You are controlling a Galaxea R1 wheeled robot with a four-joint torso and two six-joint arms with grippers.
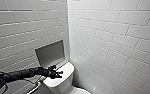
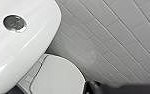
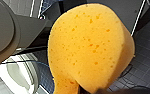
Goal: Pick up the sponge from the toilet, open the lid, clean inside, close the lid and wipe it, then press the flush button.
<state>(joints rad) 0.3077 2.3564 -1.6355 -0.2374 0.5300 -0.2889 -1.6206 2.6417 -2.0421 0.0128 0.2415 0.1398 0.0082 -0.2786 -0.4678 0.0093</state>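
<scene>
Place: a bathroom, in the corner by the toilet.
Fixture: white ceramic toilet (image 1: 62,79) with a boxy tank, round flush button (image 2: 14,23) on top, oval lid (image 2: 58,78) down.
Walls: glossy white brick-shaped wall tiles (image 1: 111,37), with a recessed niche (image 1: 50,53).
Floor: floor (image 3: 147,62) of dark small squares.

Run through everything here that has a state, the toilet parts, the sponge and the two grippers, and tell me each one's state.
lid: down, closed.
flush button: bare on the tank top; pressed or not, cannot tell.
sponge: bent, pinched at one end by the right gripper.
left gripper: over the tank top, nothing seen in it.
</scene>
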